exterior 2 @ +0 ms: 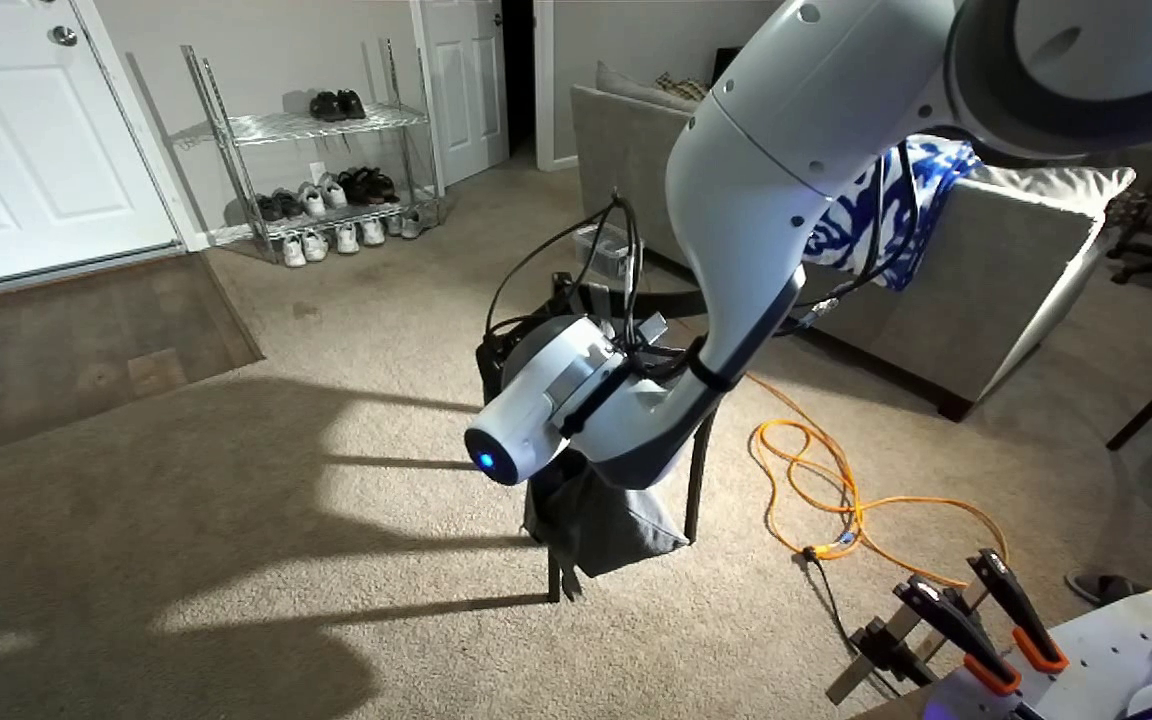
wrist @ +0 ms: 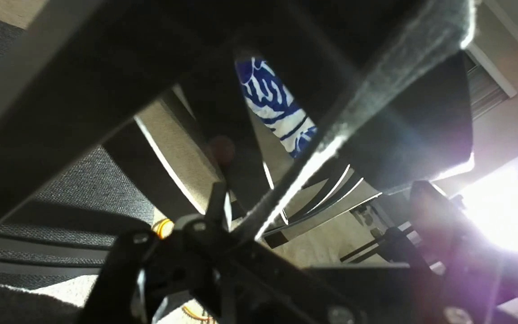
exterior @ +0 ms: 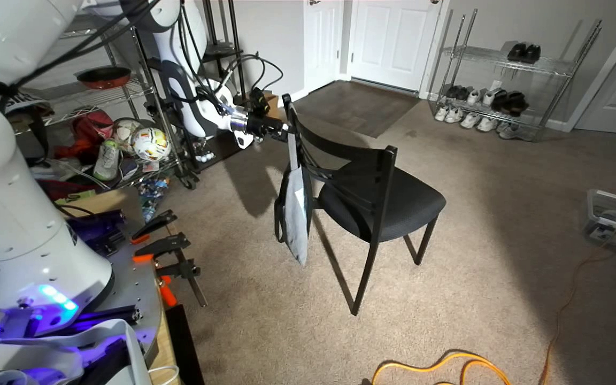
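A grey bag point(exterior: 297, 219) hangs at the back of a black chair point(exterior: 393, 200). Its light strap point(exterior: 293, 152) rises to the chair's upper back corner. Right beside that corner is my gripper point(exterior: 282, 131). The wrist view shows the gripper point(wrist: 322, 191) with its fingers far apart. The strap point(wrist: 322, 157) crosses that picture diagonally and runs down close to the left finger; whether they touch I cannot tell. Dark chair-back slats point(wrist: 227, 108) lie just beyond. In an exterior view the grey bag point(exterior 2: 626, 525) shows below the arm's wrist, which hides the gripper.
Clamps point(exterior: 163, 246) jut from the robot's table edge. A wire shelf point(exterior: 142, 91) with balls and a pan stands near the arm. A shoe rack point(exterior: 506, 69) is by the far wall. An orange cord point(exterior 2: 836, 480) lies on the carpet near a couch point(exterior 2: 896, 320).
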`<state>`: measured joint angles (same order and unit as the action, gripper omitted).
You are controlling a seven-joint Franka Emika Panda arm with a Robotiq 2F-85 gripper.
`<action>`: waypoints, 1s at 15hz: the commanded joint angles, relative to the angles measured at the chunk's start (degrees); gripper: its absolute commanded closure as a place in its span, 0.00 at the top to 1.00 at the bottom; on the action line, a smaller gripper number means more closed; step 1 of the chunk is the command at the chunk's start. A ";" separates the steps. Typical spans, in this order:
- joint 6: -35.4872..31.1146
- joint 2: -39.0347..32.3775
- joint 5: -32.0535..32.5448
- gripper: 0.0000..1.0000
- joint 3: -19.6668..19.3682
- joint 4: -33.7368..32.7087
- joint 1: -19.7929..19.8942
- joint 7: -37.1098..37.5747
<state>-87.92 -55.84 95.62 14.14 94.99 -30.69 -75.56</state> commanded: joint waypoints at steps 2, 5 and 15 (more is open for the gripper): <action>3.39 1.96 -0.33 1.00 -0.49 2.05 -0.47 -5.30; 4.27 2.36 -0.26 1.00 -0.73 1.85 -0.87 -8.47; 5.65 3.87 -4.94 1.00 1.50 2.78 0.42 -22.42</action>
<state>-84.02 -54.86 92.84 14.62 94.75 -30.97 -93.25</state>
